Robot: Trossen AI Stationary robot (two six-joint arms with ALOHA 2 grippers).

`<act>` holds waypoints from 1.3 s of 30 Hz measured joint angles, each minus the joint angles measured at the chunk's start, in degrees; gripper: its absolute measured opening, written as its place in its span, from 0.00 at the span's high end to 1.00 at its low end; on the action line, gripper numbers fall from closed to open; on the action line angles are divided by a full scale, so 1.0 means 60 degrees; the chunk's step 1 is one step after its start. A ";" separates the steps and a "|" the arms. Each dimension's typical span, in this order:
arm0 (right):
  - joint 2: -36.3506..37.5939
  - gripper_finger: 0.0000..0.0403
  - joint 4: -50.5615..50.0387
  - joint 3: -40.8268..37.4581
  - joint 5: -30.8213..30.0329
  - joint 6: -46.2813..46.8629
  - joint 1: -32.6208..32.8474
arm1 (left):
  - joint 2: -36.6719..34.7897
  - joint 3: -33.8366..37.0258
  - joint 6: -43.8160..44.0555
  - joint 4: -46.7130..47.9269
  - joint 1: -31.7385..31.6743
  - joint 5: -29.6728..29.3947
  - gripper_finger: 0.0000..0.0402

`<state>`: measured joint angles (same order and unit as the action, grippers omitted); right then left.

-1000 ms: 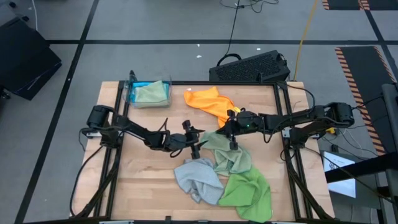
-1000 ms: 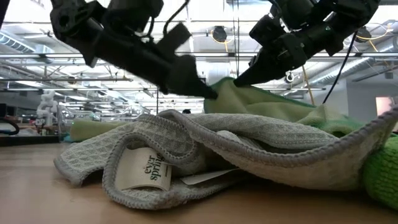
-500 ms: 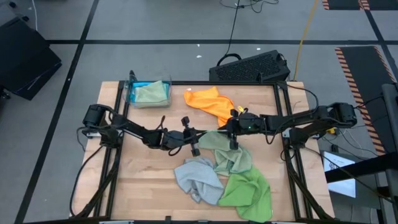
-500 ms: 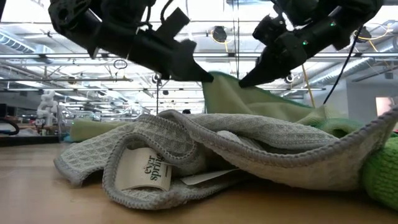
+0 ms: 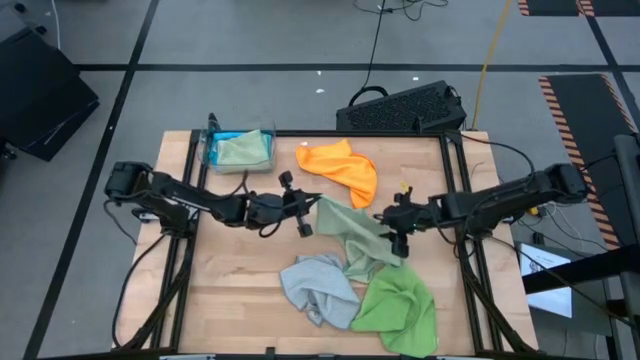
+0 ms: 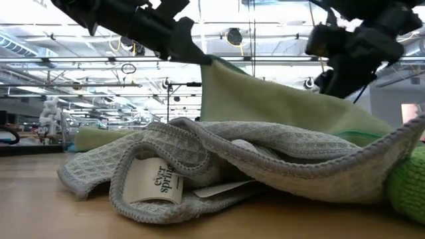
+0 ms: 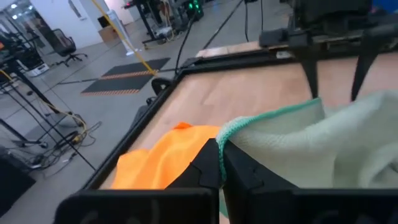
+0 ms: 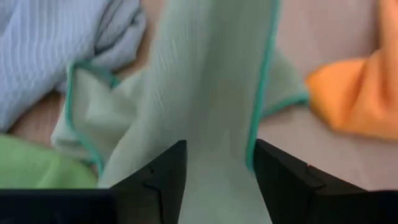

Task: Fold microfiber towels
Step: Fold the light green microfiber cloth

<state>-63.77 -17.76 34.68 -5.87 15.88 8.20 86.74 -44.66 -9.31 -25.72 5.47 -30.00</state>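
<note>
My left gripper (image 5: pixel 303 207) is shut on a pale sage green towel (image 5: pixel 350 228) above the table's middle. The towel slopes down from that hold to its lower part (image 5: pixel 372 258), which lies on the pile. My right gripper (image 5: pixel 400 238) stands open over that lower part, its fingers (image 8: pixel 163 174) on either side of the cloth in the right wrist view and apart from it in the low view. A light grey towel (image 5: pixel 318 285) and a bright green towel (image 5: pixel 400 305) lie crumpled near the front. An orange towel (image 5: pixel 342 168) lies at the back. My left gripper pinches a corner of the sage towel, at its teal hem (image 7: pixel 225 134), between its two fingers. The fingers come nearly level from the table's left. The corner (image 6: pixel 207 61) is lifted clear, and the cloth slopes down from it onto the other towels.
A clear bin (image 5: pixel 240 150) at the back left holds a bright blue towel and a sage green one. A black case (image 5: pixel 405 108) lies beyond the table's far edge. Bare wood (image 5: pixel 240 270) shows at the front left.
My left gripper has risen and drawn back toward the table's left with the sage towel's corner, pulling the cloth up into a sloping sheet. My right gripper has let go of the towel, opened, and moved toward the table's right and near edges.
</note>
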 joint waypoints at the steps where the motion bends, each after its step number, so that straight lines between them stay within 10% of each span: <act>1: 0.0000 0.56 0.0047 -0.0119 0.0000 0.0116 0.0117 | -0.0099 0.0007 -0.0002 0.0112 0.0004 0.0000 0.99; 21: -0.0018 0.56 0.3682 -0.3202 -0.0739 0.1527 -0.0119 | -0.0117 0.0004 -0.0082 0.0194 0.0004 0.0270 0.98; 31: 0.0004 0.96 0.4402 -0.3847 -0.0594 0.1080 -0.0185 | -0.0117 0.0004 -0.0001 0.0246 -0.0031 0.0258 0.98; 39: 0.0506 0.98 0.4305 -0.3200 -0.0954 -0.0368 -0.0344 | -0.0407 0.0005 -0.0115 0.0278 -0.0173 0.0233 0.98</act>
<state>-60.73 8.07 15.48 -11.59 13.67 6.14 84.30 -44.64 -10.00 -24.06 4.43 -28.60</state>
